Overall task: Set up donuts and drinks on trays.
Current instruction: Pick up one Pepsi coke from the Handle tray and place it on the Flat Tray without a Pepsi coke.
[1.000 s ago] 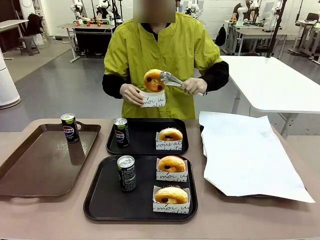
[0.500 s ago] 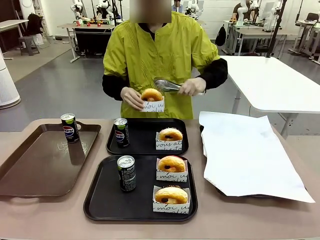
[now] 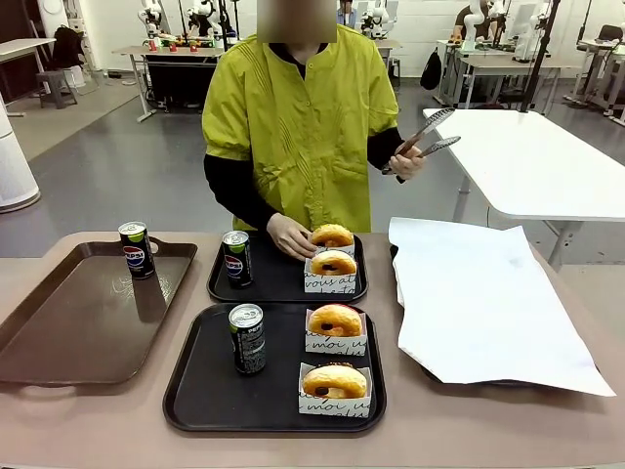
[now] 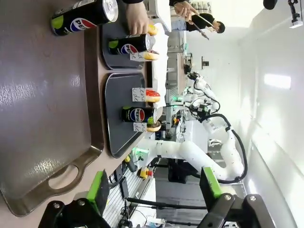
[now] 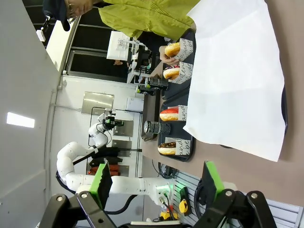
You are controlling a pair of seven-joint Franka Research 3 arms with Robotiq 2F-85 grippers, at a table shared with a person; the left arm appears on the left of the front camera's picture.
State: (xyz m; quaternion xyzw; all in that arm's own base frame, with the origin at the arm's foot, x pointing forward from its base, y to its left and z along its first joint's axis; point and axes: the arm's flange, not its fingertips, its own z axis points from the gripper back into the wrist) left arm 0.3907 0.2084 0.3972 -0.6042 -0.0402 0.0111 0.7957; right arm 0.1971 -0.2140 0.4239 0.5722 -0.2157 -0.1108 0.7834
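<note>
Donuts and drinks are nearly all placed, so look first at where the last pieces lie from your two hands. Your left hand hangs over the near end of the brown tray, green pads spread wide apart, nothing between them and nothing touched. Just ahead of it, on that tray's far end, stands the one Pepsi can not yet on a black tray; it is upright, so its long axis runs vertical. Beyond and to the inner side lie the two black trays: the far tray and the near tray.

Your right hand is likewise spread apart and empty, hovering beside the white paper sheet, with the boxed donuts across the sheet from it. That makes your left hand clearly the nearer one to the stray can.

The person's hand rests on the far tray, setting a second boxed donut just behind the first, beside that tray's can. The near tray carries a can and two boxed donuts. The person's other hand holds tongs raised well clear of the counter.
</note>
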